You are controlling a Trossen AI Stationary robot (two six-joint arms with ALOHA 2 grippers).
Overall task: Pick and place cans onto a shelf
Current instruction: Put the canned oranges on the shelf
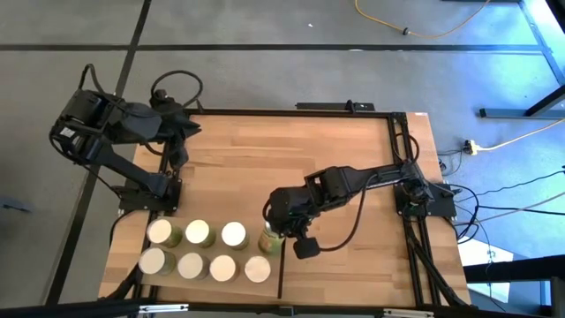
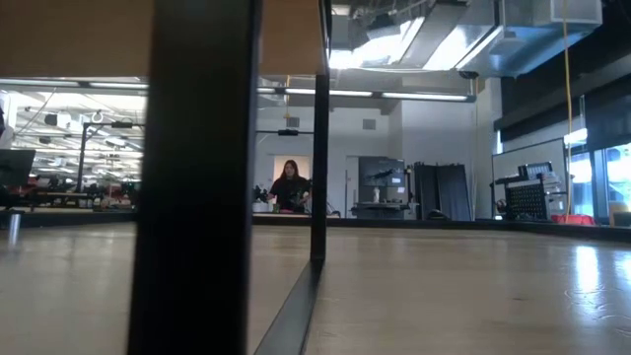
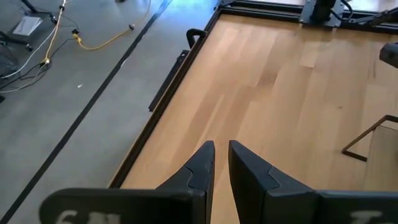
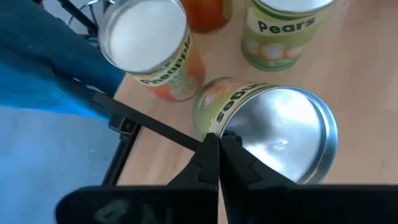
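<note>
1. jaws on your right gripper [image 4: 219, 149] are pressed together against the rim of a tilted green can [image 4: 273, 134]; whether they pinch it is hard to tell.
2. your left gripper [image 3: 221, 163] shows a narrow gap, nothing between, folded back near the table's far left corner.
3. seven cans [image 1: 196, 233] stand in two rows on the shelf [image 1: 265, 283]; the eighth [image 1: 270, 238] lies mostly hidden under your right wrist beside the dark divider [image 1: 280, 281].
4. low view is partly blocked by a dark post [image 2: 192, 177].

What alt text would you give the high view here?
Seen from above, the right claw, shut, sits at a green can beside the shelf's dark divider. Seven cream-topped cans stand in two rows on the shelf. The left arm waits folded at the table's far corner.
</note>
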